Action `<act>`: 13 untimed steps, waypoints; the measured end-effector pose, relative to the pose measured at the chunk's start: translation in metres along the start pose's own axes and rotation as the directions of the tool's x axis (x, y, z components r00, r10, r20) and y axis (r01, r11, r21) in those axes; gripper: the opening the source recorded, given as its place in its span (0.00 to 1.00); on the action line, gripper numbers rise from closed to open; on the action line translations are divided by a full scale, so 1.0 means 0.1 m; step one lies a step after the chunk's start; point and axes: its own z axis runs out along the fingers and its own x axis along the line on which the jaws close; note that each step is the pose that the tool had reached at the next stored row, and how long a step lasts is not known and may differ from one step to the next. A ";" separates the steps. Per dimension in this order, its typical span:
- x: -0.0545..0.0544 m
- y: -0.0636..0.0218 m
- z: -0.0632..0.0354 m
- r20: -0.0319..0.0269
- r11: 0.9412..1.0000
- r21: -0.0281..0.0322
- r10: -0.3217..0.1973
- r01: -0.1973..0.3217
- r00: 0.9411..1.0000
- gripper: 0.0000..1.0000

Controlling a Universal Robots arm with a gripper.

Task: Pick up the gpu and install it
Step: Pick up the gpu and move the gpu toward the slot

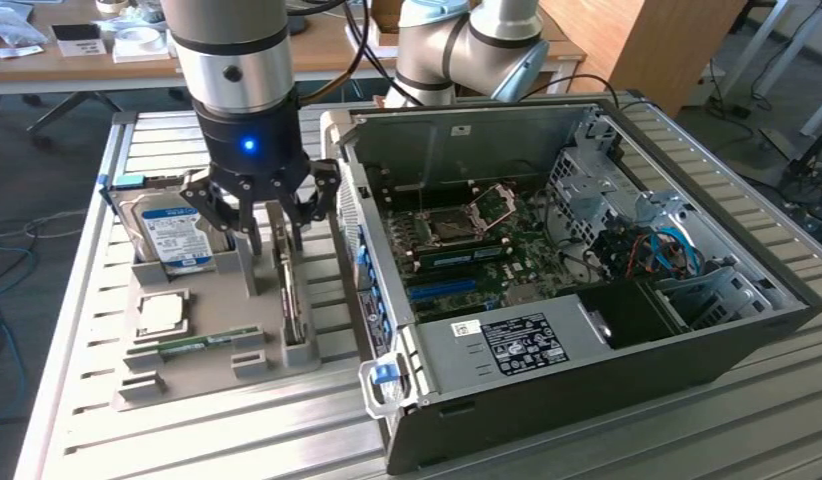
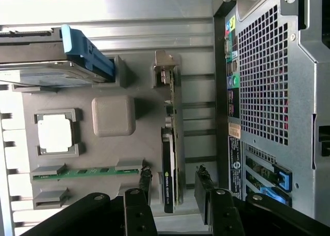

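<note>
The black multi-fingered gripper [image 1: 280,235] [image 2: 174,175] hangs open over the flat grey plastic holder tray [image 1: 198,385] [image 2: 149,143], fingers spread either side of the thin, dark rectangular gpu [image 1: 294,300] [image 2: 172,143] without clasping it. The card stands on edge in its slot along the tray's edge nearest the open black computer case [image 1: 585,345]. Its metal bracket end points toward the blue-labelled silver hard drive [image 1: 171,230] [image 2: 51,55].

Slatted metal table [image 1: 184,440], grey tray [image 1: 224,295], open computer case [image 1: 585,385]
</note>
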 end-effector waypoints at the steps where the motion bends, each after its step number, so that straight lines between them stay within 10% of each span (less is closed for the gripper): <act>1: 0.00 0.000 0.011 0.000 1.000 0.000 0.000 0.000 1.000 0.47; 13: 0.00 0.000 0.058 0.000 1.000 0.000 0.000 0.000 1.000 0.47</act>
